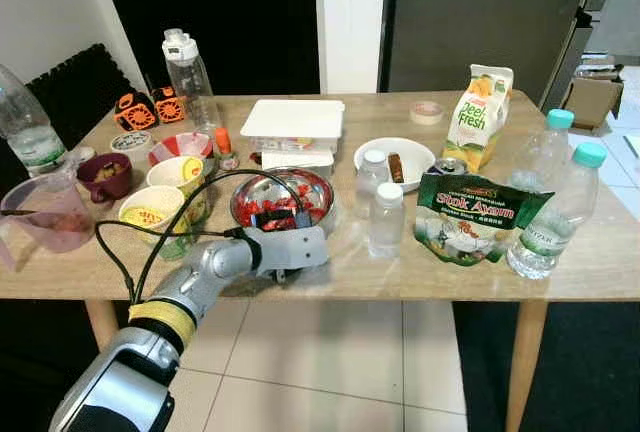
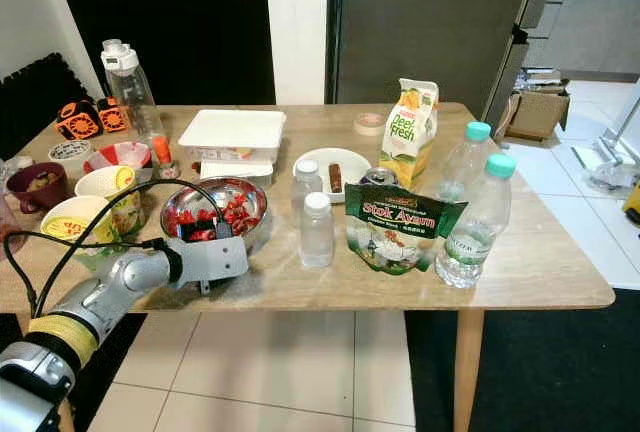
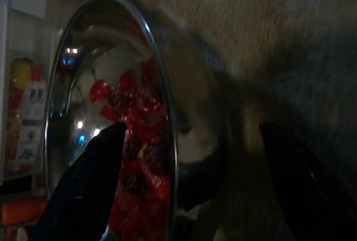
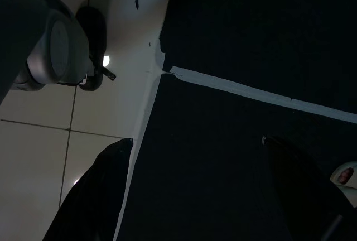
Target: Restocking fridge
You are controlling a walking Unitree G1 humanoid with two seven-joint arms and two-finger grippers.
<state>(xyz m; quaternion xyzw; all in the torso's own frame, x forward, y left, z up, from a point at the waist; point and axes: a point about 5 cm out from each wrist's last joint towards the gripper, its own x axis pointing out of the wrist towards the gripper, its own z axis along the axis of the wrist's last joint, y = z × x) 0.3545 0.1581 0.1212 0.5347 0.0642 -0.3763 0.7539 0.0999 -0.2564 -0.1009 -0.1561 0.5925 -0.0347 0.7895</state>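
Reaching over the near edge of the wooden tabletop, the left gripper is spread open astride the rim of the shiny steel bowl of red sweets. A one-sided rim pinch could tip it and spill sweets.

Even, soft room light falls from overhead on the pale wooden table, and both head views are sharp, with only faint shadows under the bottles. The round steel bowl of red pieces throws small bright glints off its rim. Behind it the black doorway stays dark and featureless. The left wrist view is dim and smeared with blur. The right wrist view is dark, its black carpet nearly without detail, its white floor tiles greyish.
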